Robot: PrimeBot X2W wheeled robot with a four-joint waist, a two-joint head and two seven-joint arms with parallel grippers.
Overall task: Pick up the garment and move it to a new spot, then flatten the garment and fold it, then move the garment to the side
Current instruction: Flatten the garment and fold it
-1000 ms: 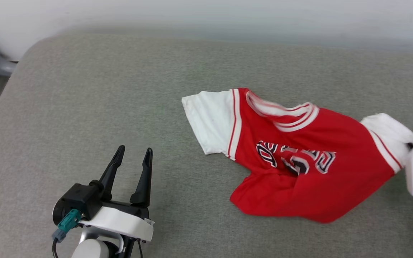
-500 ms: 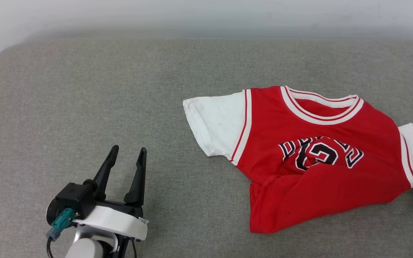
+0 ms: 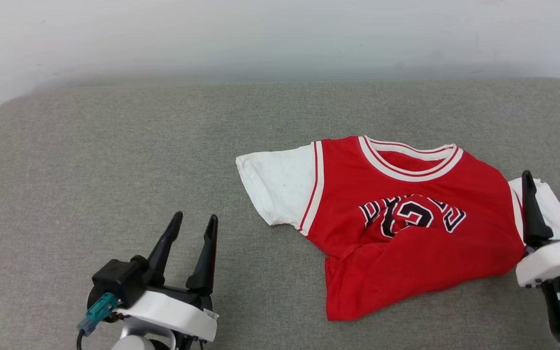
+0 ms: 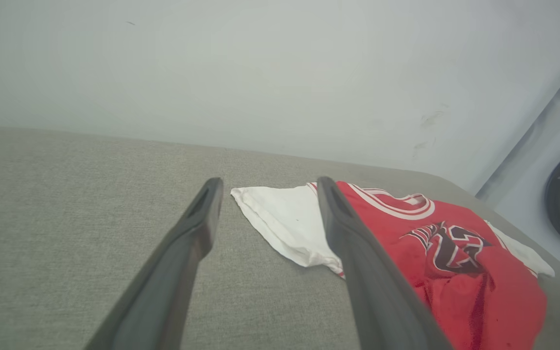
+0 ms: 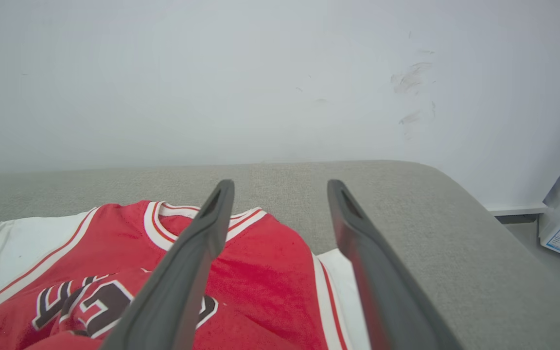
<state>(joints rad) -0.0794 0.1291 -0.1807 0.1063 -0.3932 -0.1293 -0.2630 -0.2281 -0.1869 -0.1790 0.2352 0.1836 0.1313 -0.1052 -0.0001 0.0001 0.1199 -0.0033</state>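
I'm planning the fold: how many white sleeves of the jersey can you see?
2. One sleeve lies flat at the left edge of the jersey; the other sleeve is at its right edge, partly hidden behind the open right pincer.

garment (image 3: 406,262): red body, white sleeves, striped collar, black lettering | surface (image 3: 114,146): grey | wall (image 3: 260,34): white

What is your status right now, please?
Left gripper open, apart from the garment. Right gripper open, by its white sleeve. Garment front up on grey cushion, hem bunched. Nothing in the way.
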